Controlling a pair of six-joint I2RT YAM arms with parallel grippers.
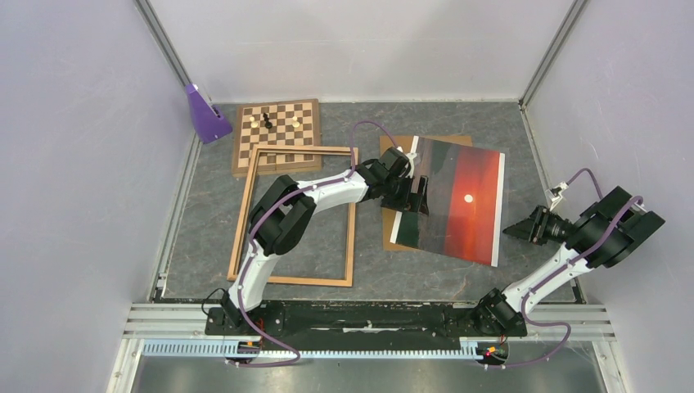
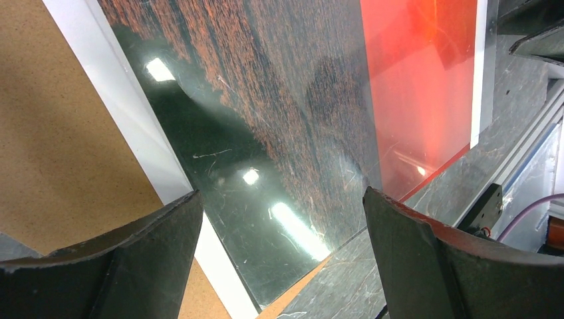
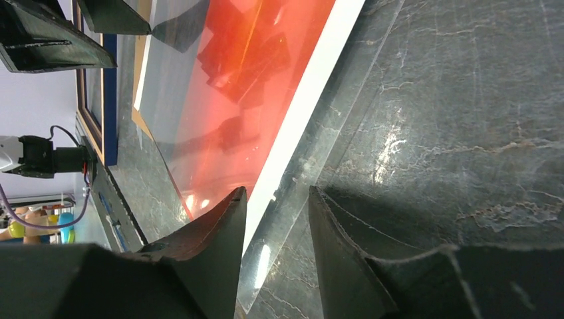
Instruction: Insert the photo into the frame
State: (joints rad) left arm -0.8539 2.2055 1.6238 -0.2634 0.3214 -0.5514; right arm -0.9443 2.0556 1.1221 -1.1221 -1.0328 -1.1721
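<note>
1. The photo [image 1: 462,201] lies sunset-up on the surface [image 1: 458,278], partly over a brown board [image 2: 60,133], at 3 o'clock from the frame [image 1: 303,150].
2. Left jaws: spread wide, hovering over its 9 o'clock edge.
3. Right jaws: parted, gripping nothing, at its 4 o'clock edge.

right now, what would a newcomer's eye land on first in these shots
The red-orange sunset photo stands out, lying skewed right of centre over a brown backing board, with the left hand open above its dark edge. Left of it lies the light wooden frame, and a chessboard with a few pieces sits at the back.
</note>
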